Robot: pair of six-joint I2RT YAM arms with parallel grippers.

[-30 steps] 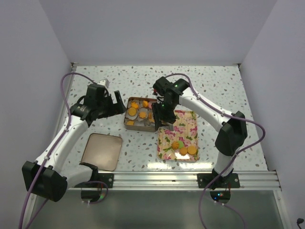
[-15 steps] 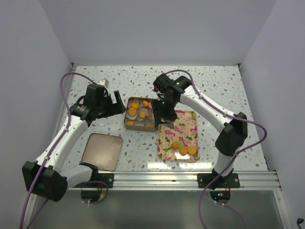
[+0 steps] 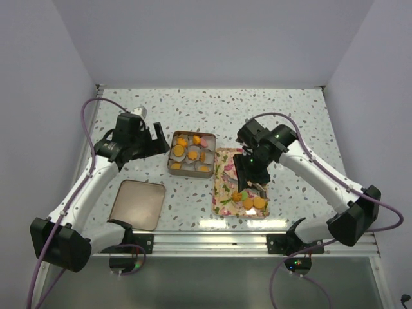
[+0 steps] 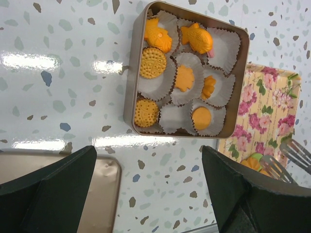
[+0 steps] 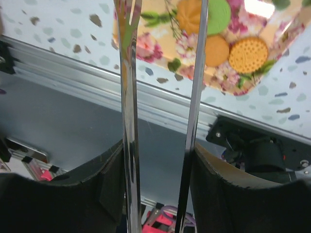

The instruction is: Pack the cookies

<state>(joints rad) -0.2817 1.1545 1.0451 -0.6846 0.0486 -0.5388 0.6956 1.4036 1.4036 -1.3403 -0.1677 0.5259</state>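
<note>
Logged on the speckled worktop (image 3: 290, 122): a square open tin (image 4: 132, 73), a flower-printed tray (image 4: 262, 111) just beside its right side and nearer the arms, and a flat bronze-coloured lid (image 3: 137, 204) lying apart toward the left arm's base.

Cookies (image 4: 153, 62) found in two places. Inside the tin: several orange ones seated in white paper cups (image 4: 172, 116), some round, some fish-shaped, with a sliver of pink at the far right corner. On the near end of the tray: three orange and one green, bunched together.

Left gripper (image 4: 150, 194): spread wide, holding nothing, poised above the worktop just left of the tin, no contact with it.

Right gripper (image 5: 160, 165): pressed onto a pair of metal tongs (image 5: 129, 97), one finger against the outside of each arm, a gap left between the arms. Tongs pointed down over the near end of the tray, tips close by the bunched cookies. Contact between tips and any cookie: cannot tell.
</note>
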